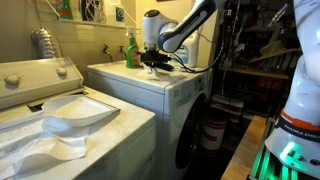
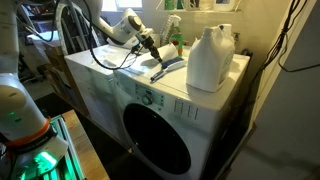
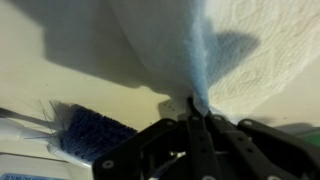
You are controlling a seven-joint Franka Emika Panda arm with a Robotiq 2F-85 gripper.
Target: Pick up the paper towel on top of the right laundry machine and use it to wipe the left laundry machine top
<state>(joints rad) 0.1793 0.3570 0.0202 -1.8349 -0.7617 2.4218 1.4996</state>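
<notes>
My gripper (image 3: 195, 112) is shut on a fold of the white paper towel (image 3: 240, 45), which fills the upper wrist view and hangs from the closed fingertips. In both exterior views the gripper (image 1: 155, 62) (image 2: 152, 47) is low over the flat top of the right laundry machine (image 1: 150, 85) (image 2: 120, 85), the white front-loader with the round dark door (image 2: 155, 135). The towel is hard to make out in those views. The left laundry machine top (image 1: 25, 100), off-white with a knob panel (image 1: 62, 70), lies well to the side of the gripper.
A blue-bristled brush (image 3: 90, 130) (image 2: 165, 68) lies on the front-loader top beside the gripper. A big white jug (image 2: 210, 58) and a green bottle (image 1: 131, 50) (image 2: 172, 45) stand on it too. White crumpled sheets (image 1: 70, 120) lie on the top-loader.
</notes>
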